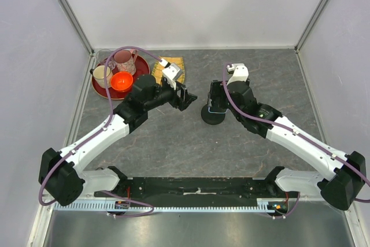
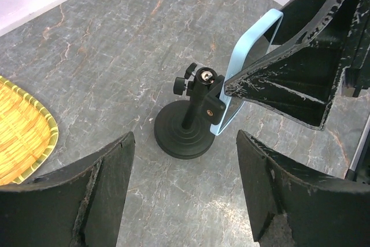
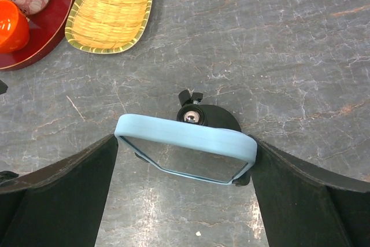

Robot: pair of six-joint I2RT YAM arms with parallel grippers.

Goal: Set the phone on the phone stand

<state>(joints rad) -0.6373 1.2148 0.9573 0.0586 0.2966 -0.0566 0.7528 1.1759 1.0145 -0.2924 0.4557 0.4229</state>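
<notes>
Your right gripper [image 3: 185, 143] has its fingers spread wide and pinches the phone [image 3: 173, 132] by its two sides. It holds the phone up on edge, right against the top of the stand [image 2: 182, 137] near the middle of the table, ready to lean there, I think. Your left gripper [image 1: 188, 98] is spread and holds nothing, close at the stand's 9 o'clock, so it could bump it. The yellow basket dish [image 3: 113, 7] and red plate [image 3: 58, 10] sit side by side at 10 o'clock.
</notes>
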